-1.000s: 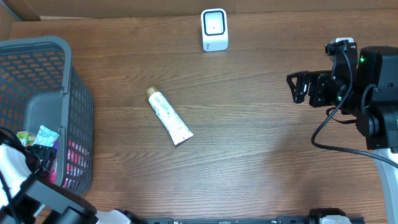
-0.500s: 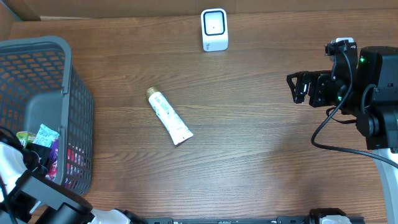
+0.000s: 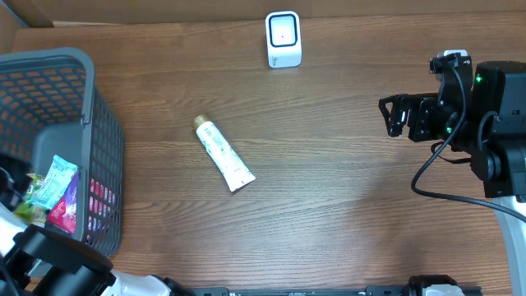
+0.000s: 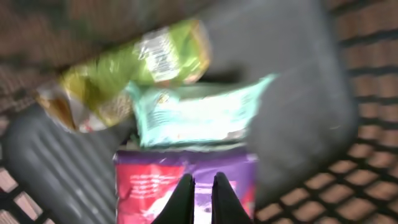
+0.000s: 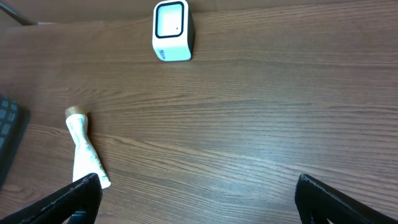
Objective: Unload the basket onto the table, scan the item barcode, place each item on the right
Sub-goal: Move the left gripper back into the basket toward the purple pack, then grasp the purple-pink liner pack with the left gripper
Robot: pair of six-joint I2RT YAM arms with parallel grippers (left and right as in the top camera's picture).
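Note:
Inside the grey mesh basket (image 3: 57, 62), my left gripper (image 4: 203, 186) is shut, its fingers empty above a purple and red packet (image 4: 149, 186). A teal packet (image 4: 199, 115) and a green packet (image 4: 137, 68) lie just beyond it; this view is blurred. From overhead the same purple and red packet (image 3: 64, 212) and the teal packet (image 3: 53, 181) show near the basket's right wall. The white barcode scanner (image 3: 283, 39) stands at the table's far edge. My right gripper (image 3: 386, 115) hovers wide open at the right, holding nothing.
A white tube (image 3: 223, 154) with a tan cap lies diagonally on the wooden table between the basket and the scanner; the right wrist view also shows the tube (image 5: 84, 152) and the scanner (image 5: 172, 30). The left arm's base sits at the lower left corner.
My left gripper has closed. The packets in the basket have shifted and turned toward the right wall. The right arm has not moved.

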